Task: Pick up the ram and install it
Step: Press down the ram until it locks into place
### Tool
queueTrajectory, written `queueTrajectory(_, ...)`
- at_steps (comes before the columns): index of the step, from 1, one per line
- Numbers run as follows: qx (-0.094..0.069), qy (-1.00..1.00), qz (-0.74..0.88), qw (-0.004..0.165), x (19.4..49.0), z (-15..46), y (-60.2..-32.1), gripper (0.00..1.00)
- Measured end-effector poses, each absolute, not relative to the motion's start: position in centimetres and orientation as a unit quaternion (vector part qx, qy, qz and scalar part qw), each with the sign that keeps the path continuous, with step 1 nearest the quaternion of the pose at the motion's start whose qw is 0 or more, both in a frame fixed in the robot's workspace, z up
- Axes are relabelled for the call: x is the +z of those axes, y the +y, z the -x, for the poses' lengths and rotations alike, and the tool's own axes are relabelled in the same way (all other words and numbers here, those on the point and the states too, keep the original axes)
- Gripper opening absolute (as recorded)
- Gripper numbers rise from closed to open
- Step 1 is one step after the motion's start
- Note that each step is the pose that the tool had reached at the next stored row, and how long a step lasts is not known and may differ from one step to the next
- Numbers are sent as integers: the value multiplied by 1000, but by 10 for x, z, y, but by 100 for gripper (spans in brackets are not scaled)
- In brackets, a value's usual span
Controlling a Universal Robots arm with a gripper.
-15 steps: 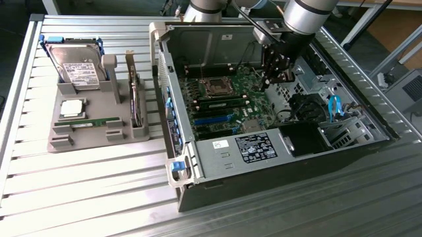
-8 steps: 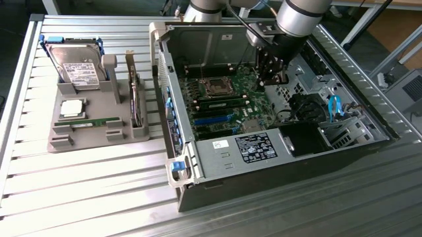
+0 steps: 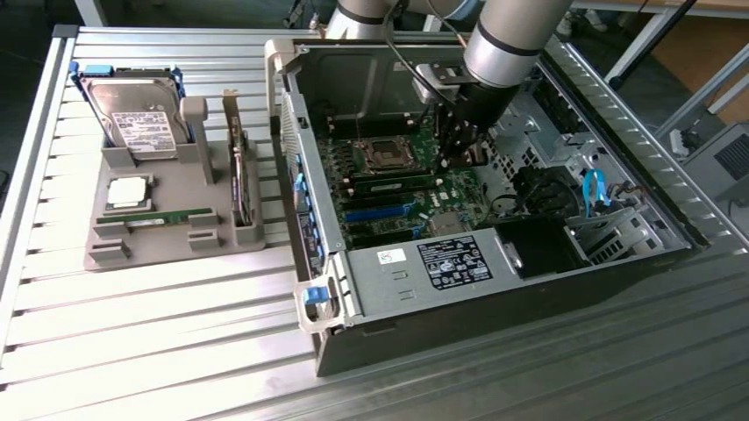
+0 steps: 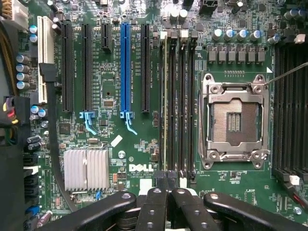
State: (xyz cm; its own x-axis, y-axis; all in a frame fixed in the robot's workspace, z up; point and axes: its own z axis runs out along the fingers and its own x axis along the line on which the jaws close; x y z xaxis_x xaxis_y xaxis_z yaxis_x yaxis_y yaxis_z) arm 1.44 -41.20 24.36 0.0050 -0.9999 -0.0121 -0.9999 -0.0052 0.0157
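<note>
A long green ram stick (image 3: 392, 184) stands on edge in a memory slot of the motherboard inside the open computer case (image 3: 351, 289). In the wrist view it appears edge-on as a thin line (image 4: 165, 106) in the outermost of several black slots. My gripper (image 3: 465, 158) hangs low inside the case at one end of that stick. Its black fingers (image 4: 156, 202) are close together, one on each side of the stick's end. A second green stick with a white label (image 3: 158, 217) lies in the grey holder (image 3: 175, 250).
The holder also carries a silver hard drive (image 3: 139, 118) and a square processor chip (image 3: 126, 193). Beside the memory slots are the bare CPU socket (image 4: 234, 120), a blue expansion slot (image 4: 125, 67) and a silver heat sink (image 4: 86, 168). Case walls and cables surround the arm.
</note>
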Motion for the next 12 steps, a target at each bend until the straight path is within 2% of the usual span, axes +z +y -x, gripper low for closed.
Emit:
queueTrajectory(5,-10,-705,-709,2,229,-14,-412,9)
queueTrajectory(8,-8,-705,-709,2,243,-14,-412,9)
queueTrajectory(12,-6,-705,-709,0,244,29,-412,9)
